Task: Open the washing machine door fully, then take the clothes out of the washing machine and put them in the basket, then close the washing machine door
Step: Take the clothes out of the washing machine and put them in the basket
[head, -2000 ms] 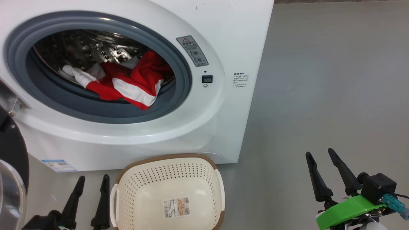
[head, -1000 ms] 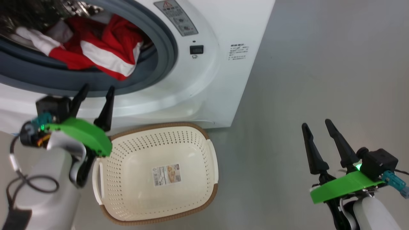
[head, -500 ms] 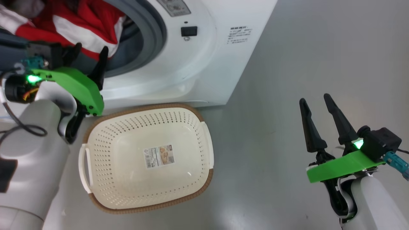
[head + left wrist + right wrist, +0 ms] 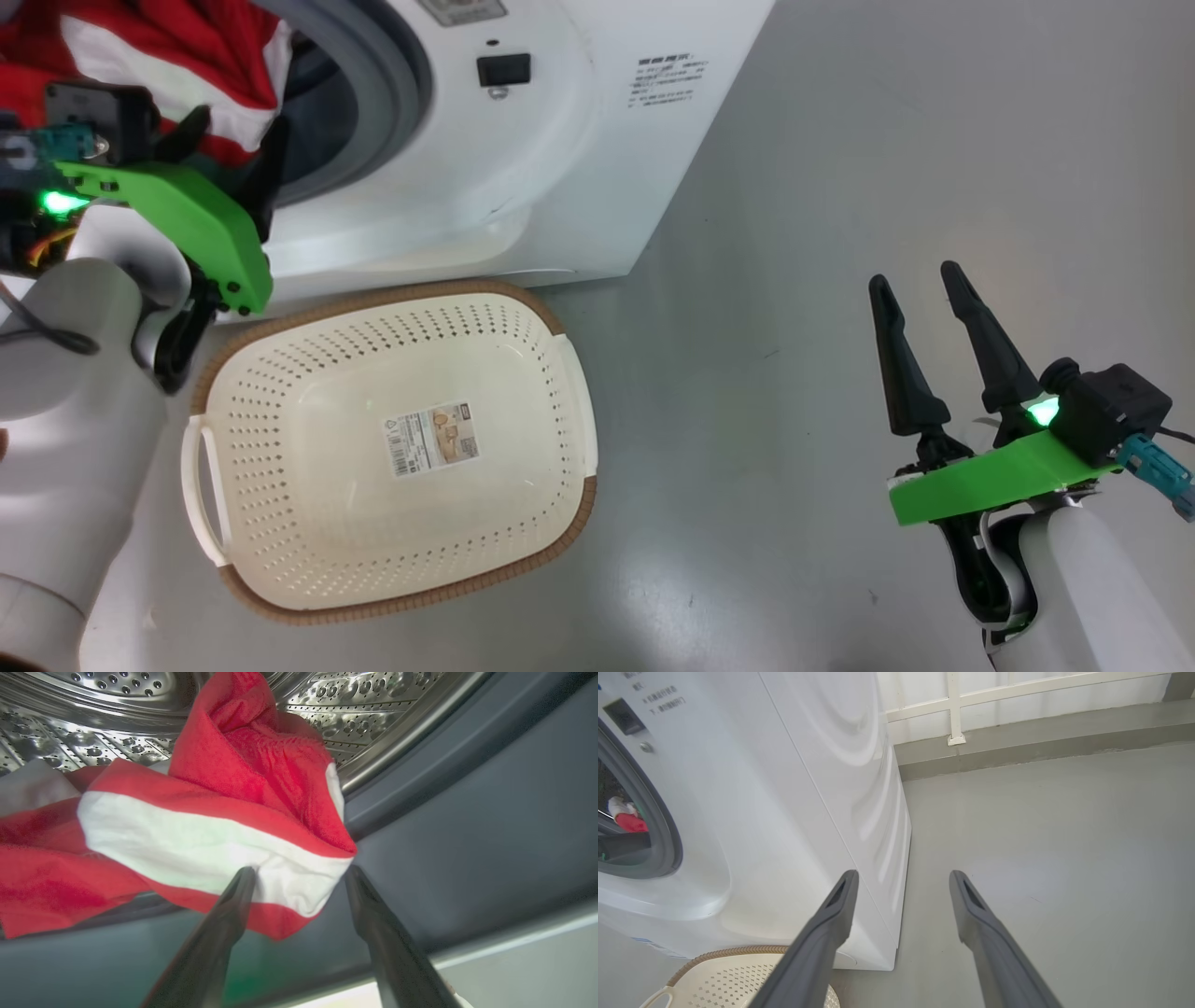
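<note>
At the drum (image 4: 373,700), the left gripper (image 4: 300,870) gapes — clothes (image 4: 196,830) just ahead.

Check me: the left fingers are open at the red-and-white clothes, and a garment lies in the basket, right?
No: the basket holds only a sticker, as the head view shows. The left fingers are open at the clothes.

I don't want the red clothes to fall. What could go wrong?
The open left gripper sits at just a corner of the clothes, so it might pinch a thin fold that slips. The clothes drape over the grey gasket and may drag there. The basket is off to one side, so a drop could miss it.
</note>
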### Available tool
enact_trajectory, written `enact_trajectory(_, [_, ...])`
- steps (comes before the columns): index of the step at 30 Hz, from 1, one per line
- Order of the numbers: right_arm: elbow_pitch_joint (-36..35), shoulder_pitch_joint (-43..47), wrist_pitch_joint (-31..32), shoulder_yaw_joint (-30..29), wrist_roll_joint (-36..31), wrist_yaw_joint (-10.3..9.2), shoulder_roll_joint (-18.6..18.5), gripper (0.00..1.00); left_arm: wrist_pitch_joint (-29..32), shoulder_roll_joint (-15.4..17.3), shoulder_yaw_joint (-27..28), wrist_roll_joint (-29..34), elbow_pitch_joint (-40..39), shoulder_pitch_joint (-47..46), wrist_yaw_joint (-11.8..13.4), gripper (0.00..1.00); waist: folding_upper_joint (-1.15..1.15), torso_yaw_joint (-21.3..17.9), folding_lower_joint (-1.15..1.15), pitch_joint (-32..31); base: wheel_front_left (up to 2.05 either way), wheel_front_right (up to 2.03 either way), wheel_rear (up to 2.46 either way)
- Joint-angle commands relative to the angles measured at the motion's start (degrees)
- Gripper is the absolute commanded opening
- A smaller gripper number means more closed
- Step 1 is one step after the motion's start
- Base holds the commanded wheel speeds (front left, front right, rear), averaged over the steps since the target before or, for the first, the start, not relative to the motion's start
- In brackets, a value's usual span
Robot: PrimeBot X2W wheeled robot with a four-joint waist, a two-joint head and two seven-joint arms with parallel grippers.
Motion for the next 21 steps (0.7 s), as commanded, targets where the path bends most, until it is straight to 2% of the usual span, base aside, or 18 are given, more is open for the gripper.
enact_trajectory(1, [-1.52, -0.60, -0.37, 1.12, -0.93, 0.36, 0.19, 1.00, -0.25, 3.03, 0.53, -0.75, -0.17, -1.68, 0.03, 1.00, 0.00, -0.21, 0.00, 0.16, 0.00, 0.00, 0.00])
enact_trajectory(7, [-1.57, -0.81, -0.37, 1.39, -1.00, 0.36, 0.47, 1.00, -0.90, 3.43, -2.16, -3.24, 1.72, -2.36, 0.03, 1.00, 0.00, -0.67, 0.00, 0.17, 0.00, 0.00, 0.00])
enact_trajectory(8, [-1.60, -0.80, -0.37, 1.40, -1.01, 0.36, 0.50, 1.00, -1.16, 3.44, -2.50, -3.60, 2.03, -2.44, 0.03, 0.87, 0.00, -0.71, 0.00, 0.12, 0.00, 0.00, 0.00])
enact_trajectory(9, [-1.63, -0.78, -0.37, 1.41, -1.02, 0.36, 0.52, 1.00, -1.47, 3.43, -2.83, -3.93, 2.37, -2.52, 0.03, 0.68, 0.00, -0.75, 0.00, 0.07, 0.00, 0.00, 0.00])
enact_trajectory(11, [-1.66, -0.74, -0.37, 1.42, -1.06, 0.36, 0.55, 1.00, -2.17, 3.29, -3.49, -4.54, 2.87, -2.63, 0.03, 0.25, 0.00, -0.77, 0.00, -0.03, 0.00, 0.00, 0.00])
enact_trajectory(12, [-1.65, -0.71, -0.37, 1.42, -1.08, 0.36, 0.55, 1.00, -2.61, 3.21, -3.72, -4.94, 3.07, -2.65, 0.03, 0.15, 0.00, -0.75, 0.00, -0.10, 0.00, 0.00, 0.00])
enact_trajectory(14, [-1.62, -0.63, -0.37, 1.39, -1.11, 0.36, 0.55, 1.00, -3.45, 3.04, -4.16, -5.72, 3.44, -2.63, 0.03, 0.07, 0.00, -0.72, 0.00, -0.29, 0.00, 0.00, 0.00])
enact_trajectory(21, [-1.41, -0.04, -0.37, 0.97, -1.10, 0.36, 0.37, 1.00, -7.00, 2.72, -5.26, -7.80, 4.49, -2.20, 0.03, 0.00, 0.00, -0.10, 0.00, -1.51, 0.00, 0.00, 0.00])
